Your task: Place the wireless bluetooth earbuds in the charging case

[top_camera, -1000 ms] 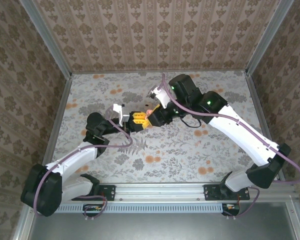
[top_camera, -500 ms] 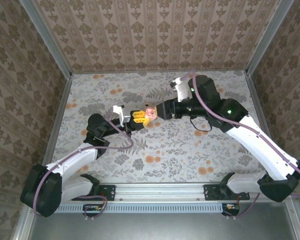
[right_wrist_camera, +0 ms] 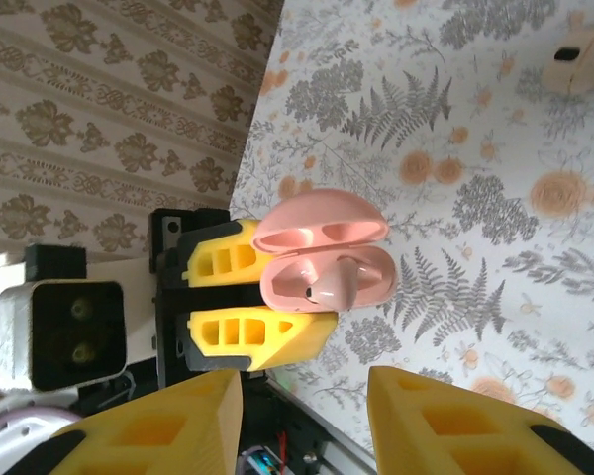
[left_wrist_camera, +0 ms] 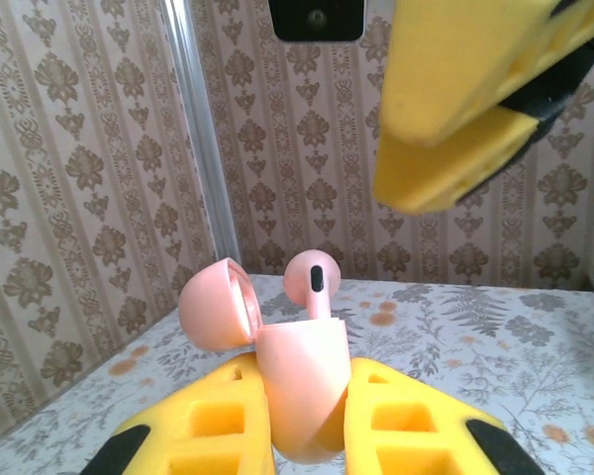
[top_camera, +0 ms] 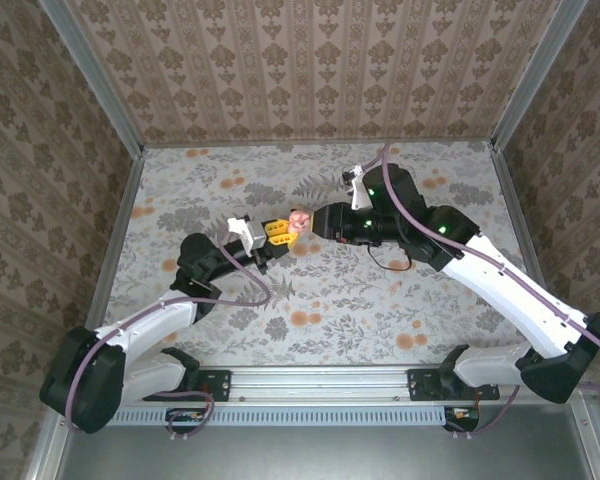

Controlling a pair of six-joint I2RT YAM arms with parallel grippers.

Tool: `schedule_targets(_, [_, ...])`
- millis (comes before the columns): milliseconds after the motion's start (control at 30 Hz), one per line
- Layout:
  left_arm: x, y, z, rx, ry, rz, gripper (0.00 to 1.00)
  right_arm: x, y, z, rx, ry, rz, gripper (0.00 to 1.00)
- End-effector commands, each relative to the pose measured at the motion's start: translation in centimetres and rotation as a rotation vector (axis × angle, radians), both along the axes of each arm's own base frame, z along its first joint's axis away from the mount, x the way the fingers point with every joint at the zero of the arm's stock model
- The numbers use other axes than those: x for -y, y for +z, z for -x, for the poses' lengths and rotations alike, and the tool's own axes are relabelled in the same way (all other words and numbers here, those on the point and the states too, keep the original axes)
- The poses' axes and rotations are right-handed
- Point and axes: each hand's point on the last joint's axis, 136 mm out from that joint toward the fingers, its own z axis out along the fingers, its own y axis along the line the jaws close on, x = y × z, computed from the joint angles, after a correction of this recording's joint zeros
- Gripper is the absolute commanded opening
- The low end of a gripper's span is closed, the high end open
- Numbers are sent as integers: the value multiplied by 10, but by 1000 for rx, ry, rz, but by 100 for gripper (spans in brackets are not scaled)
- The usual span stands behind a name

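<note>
Inside the left end effector (left_wrist_camera: 307,427), open pink charging case (left_wrist_camera: 302,381).

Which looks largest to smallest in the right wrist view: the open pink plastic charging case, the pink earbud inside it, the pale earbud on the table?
1. open pink plastic charging case
2-3. pink earbud inside it and pale earbud on the table: alike; one partly hidden, the other farther, so unranked.

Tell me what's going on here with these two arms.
The left claw grips a pink charging case with its lid open. One earbud sits in it, head poking out of the top. The right claw faces it, open and holding nothing. What looks like the second earbud lies on the table, not yet picked up.
</note>
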Motion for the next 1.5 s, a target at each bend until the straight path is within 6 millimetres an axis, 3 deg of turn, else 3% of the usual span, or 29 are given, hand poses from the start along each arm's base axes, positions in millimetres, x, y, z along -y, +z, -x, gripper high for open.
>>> schedule_targets(0, [-4,2,-4,70,73,-16,0,-5,-1,-10,-42,-71,-33,37])
schedule_targets(167, [-7,0,-4,94,101,-37,0,-9,-12,-15,-85,-93,-32,36])
schedule_targets(500, [-10,-5,-1,115,121,-70,0,-25,-7,-16,-103,-63,-54,31])
schedule_targets(567, [-10,-5,-1,117,125,-75,0,-31,-18,-19,-125,-59,-31,31])
schedule_targets(700, [-10,-6,-1,122,123,-84,0,-36,-21,-20,-131,-50,-9,32])
schedule_targets(1033, [-9,-8,2,130,115,-98,0,-35,-31,-26,-138,-58,53,32])
schedule_targets(1467, [-10,-7,9,144,94,-115,0,-38,-45,-22,-111,28,160,16])
